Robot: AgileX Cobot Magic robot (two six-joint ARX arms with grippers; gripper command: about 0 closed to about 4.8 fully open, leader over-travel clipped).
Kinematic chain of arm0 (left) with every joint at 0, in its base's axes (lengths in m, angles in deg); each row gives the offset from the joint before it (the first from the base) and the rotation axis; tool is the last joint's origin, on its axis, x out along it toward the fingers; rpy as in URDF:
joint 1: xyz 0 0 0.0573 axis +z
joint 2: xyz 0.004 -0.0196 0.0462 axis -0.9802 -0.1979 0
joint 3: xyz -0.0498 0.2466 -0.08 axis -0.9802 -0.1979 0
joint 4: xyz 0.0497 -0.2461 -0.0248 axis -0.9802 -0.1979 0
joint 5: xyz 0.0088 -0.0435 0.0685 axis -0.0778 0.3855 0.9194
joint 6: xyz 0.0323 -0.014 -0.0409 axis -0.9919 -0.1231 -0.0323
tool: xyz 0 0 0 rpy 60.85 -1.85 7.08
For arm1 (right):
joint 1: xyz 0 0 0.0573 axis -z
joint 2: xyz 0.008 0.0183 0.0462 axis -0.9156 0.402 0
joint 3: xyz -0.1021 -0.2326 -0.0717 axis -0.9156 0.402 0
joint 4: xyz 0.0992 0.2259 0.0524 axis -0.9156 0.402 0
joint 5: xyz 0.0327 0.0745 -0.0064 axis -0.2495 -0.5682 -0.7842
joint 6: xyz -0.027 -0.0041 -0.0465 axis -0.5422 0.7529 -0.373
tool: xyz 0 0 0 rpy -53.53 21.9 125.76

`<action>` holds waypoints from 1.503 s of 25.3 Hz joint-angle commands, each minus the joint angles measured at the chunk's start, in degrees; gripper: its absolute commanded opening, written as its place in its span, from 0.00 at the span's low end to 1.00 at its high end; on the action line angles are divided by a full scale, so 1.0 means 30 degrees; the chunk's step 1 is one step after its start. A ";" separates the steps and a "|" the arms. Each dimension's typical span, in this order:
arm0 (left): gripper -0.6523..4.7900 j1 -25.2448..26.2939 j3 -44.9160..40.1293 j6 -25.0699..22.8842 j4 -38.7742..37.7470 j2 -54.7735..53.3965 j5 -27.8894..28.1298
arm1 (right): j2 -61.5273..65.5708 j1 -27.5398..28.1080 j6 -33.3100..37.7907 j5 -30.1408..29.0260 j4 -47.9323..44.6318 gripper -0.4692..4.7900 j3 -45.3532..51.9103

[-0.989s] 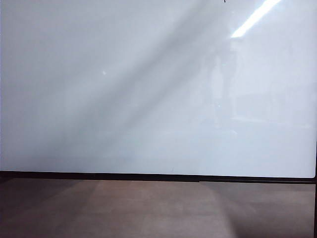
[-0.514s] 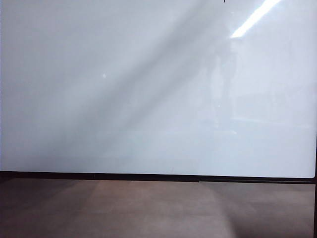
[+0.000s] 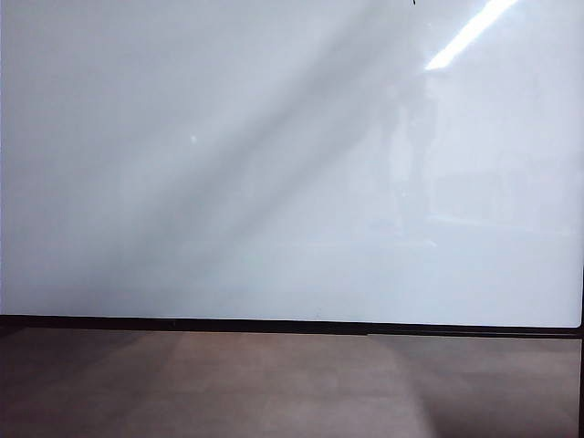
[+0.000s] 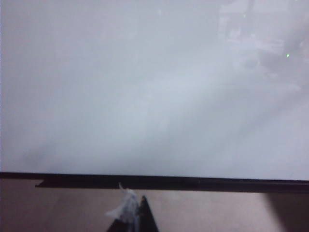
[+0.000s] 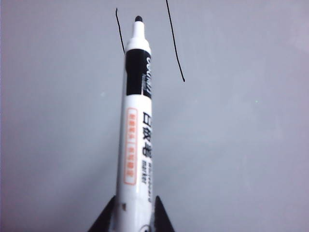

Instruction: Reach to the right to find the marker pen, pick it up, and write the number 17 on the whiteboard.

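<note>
Over the whiteboard (image 5: 241,145), right end effector (image 5: 131,212) clamps the marker pen (image 5: 137,121); left end effector (image 4: 137,217) near its edge.

My right gripper (image 5: 133,220), clamped on the marker pen (image 5: 136,121), faces open whiteboard (image 5: 241,145); only two black strokes (image 5: 175,43) mark it beside the tip. Before my left gripper (image 4: 137,220), which carries a white scrap (image 4: 126,205), the board's black edge strip (image 4: 193,182) crosses; beyond it the board is bare.
</note>
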 commanded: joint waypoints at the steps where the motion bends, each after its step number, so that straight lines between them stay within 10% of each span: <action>1: 0.11 -0.0015 0.0015 0.0058 0.0146 0.0168 -0.0095 | -0.0095 -0.0007 -0.0051 -0.0051 -0.0576 0.08 -0.0073; 28: 0.11 -0.0015 0.0015 0.0058 0.0087 0.0168 -0.0095 | -0.0066 0.0022 -0.1792 -0.0087 0.0510 0.08 -0.0066; 38: 0.11 -0.0015 0.0015 0.0058 -0.0007 0.0175 -0.0087 | -0.6164 0.3446 -0.4830 -0.0153 0.3643 0.08 0.5581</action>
